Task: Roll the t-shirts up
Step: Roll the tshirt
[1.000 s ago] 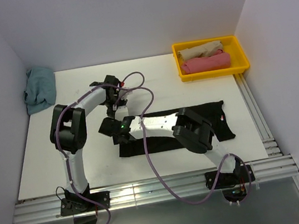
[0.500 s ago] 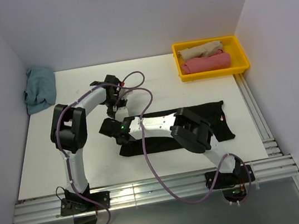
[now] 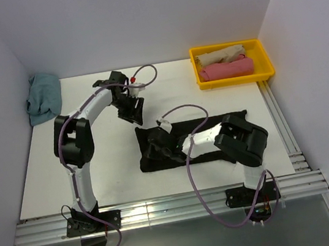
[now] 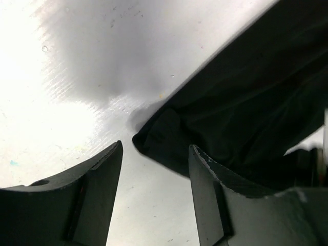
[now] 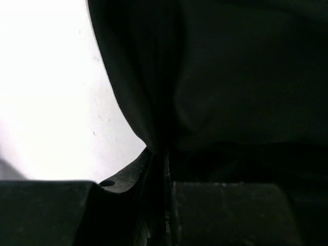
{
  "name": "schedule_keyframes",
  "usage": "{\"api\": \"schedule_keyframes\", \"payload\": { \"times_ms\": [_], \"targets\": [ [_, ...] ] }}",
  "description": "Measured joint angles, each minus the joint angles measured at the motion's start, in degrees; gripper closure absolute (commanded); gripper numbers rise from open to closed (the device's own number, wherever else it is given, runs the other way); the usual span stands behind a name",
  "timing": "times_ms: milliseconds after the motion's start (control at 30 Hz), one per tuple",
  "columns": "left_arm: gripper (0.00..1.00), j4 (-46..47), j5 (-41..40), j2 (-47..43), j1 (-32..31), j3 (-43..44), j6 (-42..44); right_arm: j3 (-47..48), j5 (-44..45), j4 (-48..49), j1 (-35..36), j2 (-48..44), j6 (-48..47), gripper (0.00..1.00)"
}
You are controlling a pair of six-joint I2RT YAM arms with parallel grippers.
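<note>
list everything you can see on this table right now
black t-shirt: one, black, folded into a long strip, middle of the table
blue t-shirt: one, dusty blue, crumpled at the far left corner
beige t-shirt: one, beige, rolled, in the tray
pink t-shirt: one, pink, rolled, in the tray beside the beige one
tray: one, yellow, far right corner
table: one, white, in front of the arms
left tool: one, black, open over the black t-shirt's corner
right tool: one, black, shut on the black t-shirt's edge
</note>
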Motion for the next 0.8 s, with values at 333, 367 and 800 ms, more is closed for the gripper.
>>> {"api": "schedule_keyframes", "payload": {
  "times_ms": [333,367,800],
  "targets": [
    [0.37,-0.2,11.5,-1.7,7.2,-7.1,4.0,-16.0,-11.6,33.8,-7.0,2.5,11.1,0.98],
    [0.37,-0.2,12.7,-1.8,7.6,-8.4,4.4,-16.8,-12.5,37.3,-7.3,3.7,12.5,0.98],
    [0.39,10.9,24.1,-1.8,7.5,-18.3,-1.0,-20.6,-16.0,55.3,-8.4,9.8,21.8,0.99]
  ]
}}
